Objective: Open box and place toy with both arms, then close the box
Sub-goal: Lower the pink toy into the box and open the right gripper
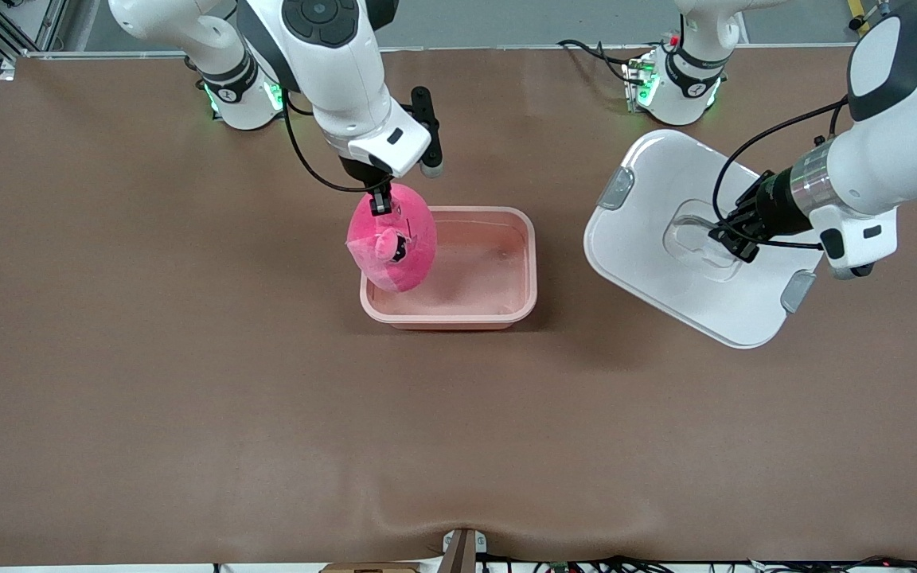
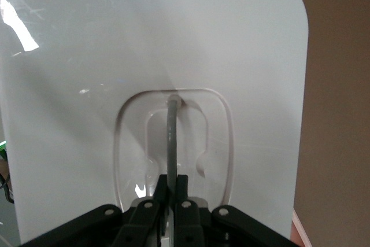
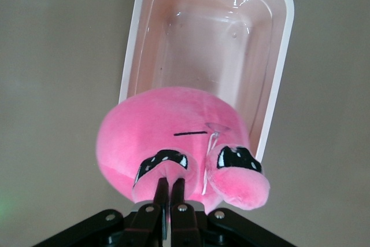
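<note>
Over the tub's [image 1: 458,314] nine o'clock rim, your right gripper [image 1: 380,200] is pinching the toy [image 1: 393,243] for lowering inside; your left gripper [image 1: 733,239], at three o'clock, is clamping the lid's [image 1: 649,239] handle, keeping it clear.

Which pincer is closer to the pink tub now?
Right. The right pincer holds the toy over the end of the tub toward the right arm. The left pincer holds the lid up, toward the left arm's end.

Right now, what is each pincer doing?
Left pincer: closed on the lid handle, lid held above the table.
Right pincer: closed on the toy, over the tub.
</note>
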### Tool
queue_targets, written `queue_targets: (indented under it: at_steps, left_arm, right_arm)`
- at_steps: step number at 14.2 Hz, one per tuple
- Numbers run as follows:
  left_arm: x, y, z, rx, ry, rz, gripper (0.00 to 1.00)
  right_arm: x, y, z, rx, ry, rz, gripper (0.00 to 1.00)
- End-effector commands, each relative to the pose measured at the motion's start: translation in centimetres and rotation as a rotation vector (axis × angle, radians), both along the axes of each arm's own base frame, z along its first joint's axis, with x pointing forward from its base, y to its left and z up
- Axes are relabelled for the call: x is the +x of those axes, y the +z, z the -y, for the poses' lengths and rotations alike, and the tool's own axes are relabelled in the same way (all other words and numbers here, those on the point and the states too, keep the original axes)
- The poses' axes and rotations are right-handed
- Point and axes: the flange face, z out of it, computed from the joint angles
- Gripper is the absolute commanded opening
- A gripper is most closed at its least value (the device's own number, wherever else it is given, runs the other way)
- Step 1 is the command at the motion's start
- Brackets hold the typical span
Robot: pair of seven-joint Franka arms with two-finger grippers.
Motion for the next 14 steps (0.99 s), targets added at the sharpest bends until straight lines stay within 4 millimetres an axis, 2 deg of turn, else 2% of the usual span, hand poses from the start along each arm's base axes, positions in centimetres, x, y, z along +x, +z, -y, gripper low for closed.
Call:
queue_targets:
  at_steps: [1, 11, 14]
  left_arm:
    - [-0.5, 0.2, 0.6, -0.016, -0.022, -0.021, 0.0]
    - [-0.9, 0.1, 1.7, -0.013, -0.036, -0.035, 0.0]
    - [-1.0, 0.0, 1.7, -0.012, -0.039, -0.043, 0.0]
  right_arm:
    - [0.0, 0.1, -0.4, 0.013, 0.011, 0.014, 0.0]
    - [0.3, -0.3, -0.9, 0.022, 0.025, 0.044, 0.02]
    - [0.8, -0.5, -0.7, 0.023, 0.041, 0.051, 0.95]
